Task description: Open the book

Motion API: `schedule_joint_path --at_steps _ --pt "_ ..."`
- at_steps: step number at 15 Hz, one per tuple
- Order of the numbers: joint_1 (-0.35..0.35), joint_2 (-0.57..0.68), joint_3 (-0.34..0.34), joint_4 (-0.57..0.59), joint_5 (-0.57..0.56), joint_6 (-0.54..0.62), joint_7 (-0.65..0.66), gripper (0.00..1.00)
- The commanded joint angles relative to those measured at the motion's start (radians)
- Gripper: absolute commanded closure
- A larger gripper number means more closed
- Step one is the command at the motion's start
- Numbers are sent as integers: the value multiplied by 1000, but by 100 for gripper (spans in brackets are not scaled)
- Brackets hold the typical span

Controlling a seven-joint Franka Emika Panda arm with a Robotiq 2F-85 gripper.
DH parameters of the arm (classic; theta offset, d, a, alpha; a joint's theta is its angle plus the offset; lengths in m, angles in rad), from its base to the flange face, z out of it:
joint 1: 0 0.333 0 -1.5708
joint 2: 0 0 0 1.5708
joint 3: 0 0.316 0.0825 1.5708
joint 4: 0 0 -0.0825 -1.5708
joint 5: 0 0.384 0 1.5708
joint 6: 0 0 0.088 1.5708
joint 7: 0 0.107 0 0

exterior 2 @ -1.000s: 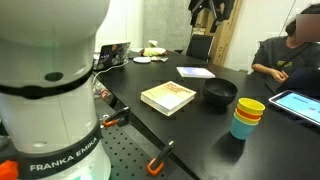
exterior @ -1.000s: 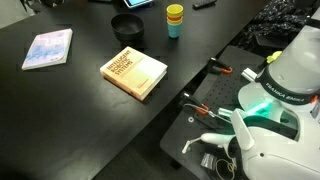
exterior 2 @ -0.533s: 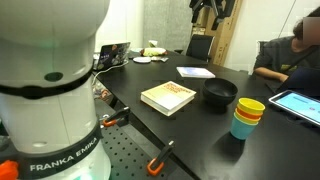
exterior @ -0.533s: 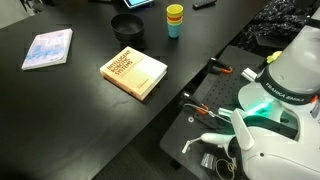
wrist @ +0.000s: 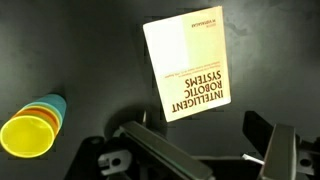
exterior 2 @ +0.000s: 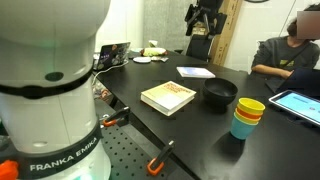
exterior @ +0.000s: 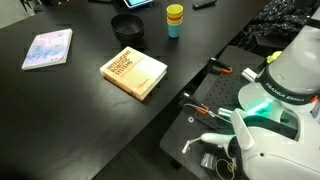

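**Book shut on the desk, fingers spread above it**

The book (exterior: pixel 134 72) lies flat and closed on the black desk (exterior: pixel 60 110), tan cover up, on the side toward the robot's base (exterior: pixel 278 90).

The wrist view takes in the fingers (wrist: pixel 160 150). They are two dark prongs at the bottom of the picture, set wide apart with nothing between them. From there the book (wrist: pixel 188 65) sits beyond the tips, clear of them and lying askew. Its dark red title reads "Intelligent Robotic Systems". The stacked cups (wrist: pixel 32 128) show off to one side.

The wrist view misses most of the rest. An exterior view looking down on the desk shows a black bowl (exterior: pixel 127 25) past the book and a thin pale booklet (exterior: pixel 47 48) well apart from it. In an exterior view from beside the base, the bowl (exterior 2: pixel 220 94) stands just beside the book (exterior 2: pixel 168 97). A seated person (exterior 2: pixel 288 52) and a tablet (exterior 2: pixel 300 103) occupy the far side.
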Motion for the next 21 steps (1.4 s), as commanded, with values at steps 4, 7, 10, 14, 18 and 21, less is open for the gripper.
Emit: schedule_joint_path --at_steps 4,7,10,14,18,21 --pt "51 203 9 -89 219 256 -63 0" --pt "57 292 17 -97 322 328 -131 0" --pt "46 377 35 -91 377 378 -200 0" --pt "29 483 70 -81 445 430 -275 0" --pt "4 569 107 -62 446 489 -340 0" --pt "-18 625 129 -49 412 533 -371 0"
